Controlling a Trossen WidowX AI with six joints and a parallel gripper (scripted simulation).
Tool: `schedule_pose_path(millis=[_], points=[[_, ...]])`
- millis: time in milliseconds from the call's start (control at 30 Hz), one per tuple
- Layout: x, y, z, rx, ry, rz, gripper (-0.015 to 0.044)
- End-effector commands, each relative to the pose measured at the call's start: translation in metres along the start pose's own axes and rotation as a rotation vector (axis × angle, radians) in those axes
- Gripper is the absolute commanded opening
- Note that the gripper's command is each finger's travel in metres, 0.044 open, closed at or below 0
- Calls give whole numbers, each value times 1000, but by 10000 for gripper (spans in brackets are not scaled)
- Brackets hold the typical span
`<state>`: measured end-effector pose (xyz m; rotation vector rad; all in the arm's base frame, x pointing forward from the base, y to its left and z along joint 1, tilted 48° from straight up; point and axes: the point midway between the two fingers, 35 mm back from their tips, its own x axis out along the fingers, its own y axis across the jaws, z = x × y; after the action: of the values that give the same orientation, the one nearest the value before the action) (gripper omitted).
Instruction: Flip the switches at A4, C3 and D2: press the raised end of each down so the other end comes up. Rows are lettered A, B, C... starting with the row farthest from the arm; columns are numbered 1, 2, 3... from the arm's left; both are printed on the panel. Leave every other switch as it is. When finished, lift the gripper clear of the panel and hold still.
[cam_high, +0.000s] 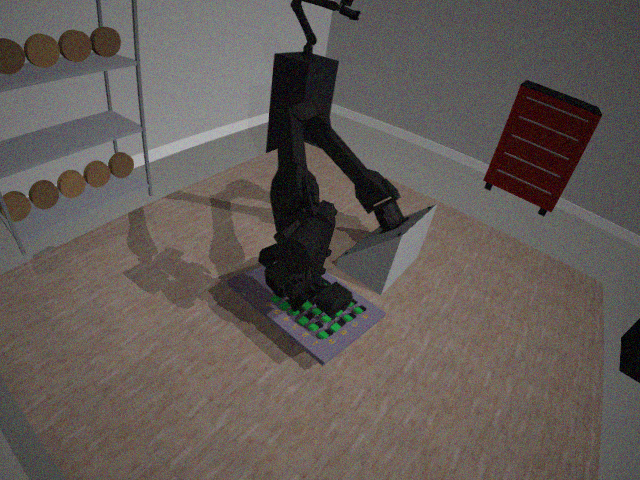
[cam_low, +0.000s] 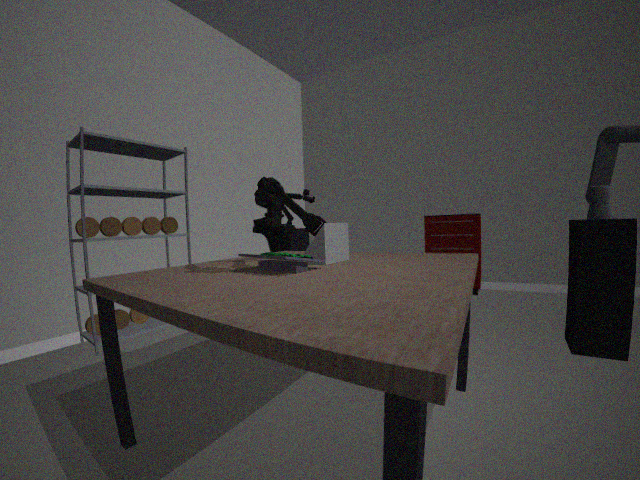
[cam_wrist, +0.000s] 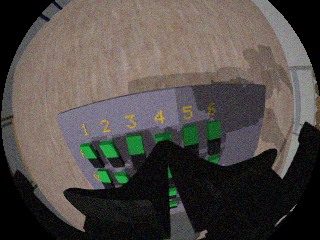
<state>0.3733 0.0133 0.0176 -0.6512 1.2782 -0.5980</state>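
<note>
Gripper (cam_wrist: 163, 154), matte black fingers pressed together on nothing, hangs low over the flat lilac panel (cam_high: 338, 348); glossy green rocker switches (cam_wrist: 135, 144) lie just beyond its tips, column 4 nearest.

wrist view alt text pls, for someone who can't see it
The closed black gripper points down at a grey switch panel, its fingertips pressed together over the green switches near the column marked 4. Yellow numbers 1 to 6 run along the panel's far edge, and the panel lies on a wooden table. The fisheye picture is round and dim.
</note>
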Motion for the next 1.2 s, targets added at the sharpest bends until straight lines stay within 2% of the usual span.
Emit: schedule_pose_path(millis=[0,1167], points=[[1,0,0,-6,-1,-4,0],[5,0,0,-6,-1,-4,0]])
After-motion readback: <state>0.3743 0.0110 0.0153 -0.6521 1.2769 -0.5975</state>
